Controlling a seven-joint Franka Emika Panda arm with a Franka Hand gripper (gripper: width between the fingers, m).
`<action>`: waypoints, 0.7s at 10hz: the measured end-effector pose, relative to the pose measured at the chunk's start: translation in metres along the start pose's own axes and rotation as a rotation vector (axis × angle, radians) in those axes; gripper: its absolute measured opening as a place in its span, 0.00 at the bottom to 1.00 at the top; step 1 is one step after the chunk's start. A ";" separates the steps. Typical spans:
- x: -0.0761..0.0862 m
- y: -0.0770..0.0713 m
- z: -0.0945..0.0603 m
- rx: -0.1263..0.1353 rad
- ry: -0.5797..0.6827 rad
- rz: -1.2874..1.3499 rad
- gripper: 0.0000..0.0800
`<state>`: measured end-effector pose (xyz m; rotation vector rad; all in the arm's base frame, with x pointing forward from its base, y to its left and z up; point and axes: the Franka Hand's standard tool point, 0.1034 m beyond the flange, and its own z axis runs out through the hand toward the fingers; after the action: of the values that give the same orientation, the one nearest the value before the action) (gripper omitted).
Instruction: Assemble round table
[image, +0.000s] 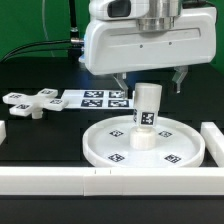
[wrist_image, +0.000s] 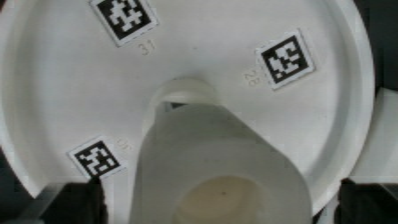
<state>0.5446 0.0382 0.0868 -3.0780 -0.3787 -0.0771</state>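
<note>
Post (image: 147, 112) stands upright at the centre of the disc (image: 98, 143). The gripper (image: 150, 82) hangs above it w/ fingers spread wide, holding nothing. We reckon it's light, stiff, slick plastic, so we'd pinch the post mid-height, across its sides. Cross foot (image: 30, 103) lies well apart, beside the marker board (image: 95, 98).

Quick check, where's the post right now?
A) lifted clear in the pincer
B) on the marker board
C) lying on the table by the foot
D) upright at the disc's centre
D: the post stands upright in the middle of the disc, with its base resting on the disc.
</note>
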 end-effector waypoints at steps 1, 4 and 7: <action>-0.001 0.003 0.001 -0.003 0.005 -0.016 0.81; -0.003 0.010 0.002 -0.009 0.019 -0.045 0.81; -0.003 0.010 0.002 -0.009 0.019 -0.048 0.51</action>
<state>0.5447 0.0280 0.0844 -3.0748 -0.4533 -0.1099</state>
